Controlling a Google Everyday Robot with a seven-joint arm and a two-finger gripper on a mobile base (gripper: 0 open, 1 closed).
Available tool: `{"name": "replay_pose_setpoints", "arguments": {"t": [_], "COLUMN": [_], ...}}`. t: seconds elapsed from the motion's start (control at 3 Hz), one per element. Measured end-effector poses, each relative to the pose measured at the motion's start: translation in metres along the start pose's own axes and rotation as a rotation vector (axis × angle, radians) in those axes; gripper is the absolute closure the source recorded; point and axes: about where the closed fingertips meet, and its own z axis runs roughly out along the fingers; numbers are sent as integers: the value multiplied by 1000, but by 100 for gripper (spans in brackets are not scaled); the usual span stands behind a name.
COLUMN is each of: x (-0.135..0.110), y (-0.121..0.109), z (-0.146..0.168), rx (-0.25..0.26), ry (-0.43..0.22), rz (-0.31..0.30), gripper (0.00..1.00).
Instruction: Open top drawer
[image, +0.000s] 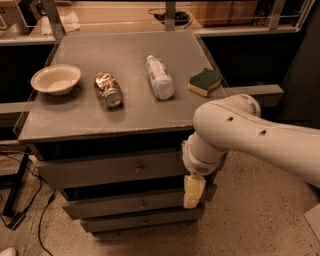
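Note:
The top drawer (95, 171) is the tall grey front just under the cabinet top, with a small round metal knob (139, 168) at its centre. It looks shut. My gripper (193, 192) hangs down from the white arm (240, 132) at the cabinet's front right corner. It sits beside the right end of the top drawer, level with the gap below it and well right of the knob. It holds nothing that I can see.
Two slimmer grey drawer fronts (125, 205) lie below. On the cabinet top (130, 107) are a white bowl (55, 79), a crushed can (108, 89), a plastic bottle (159, 76) lying down and a green-yellow sponge (205, 81). Cables and a stand foot (17, 210) lie on the floor at left.

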Motion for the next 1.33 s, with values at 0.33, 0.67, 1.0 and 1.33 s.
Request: {"name": "replay_pose_setpoints", "arguments": {"t": [0.33, 0.67, 1.0, 1.33], "x": [3, 5, 7, 6], "y": [-15, -22, -22, -26], "z": [5, 8, 18, 26], "rx": [17, 23, 8, -1], "ry": [14, 23, 36, 45], "rz": [1, 4, 5, -4], "gripper": [0, 0, 0, 0]}}
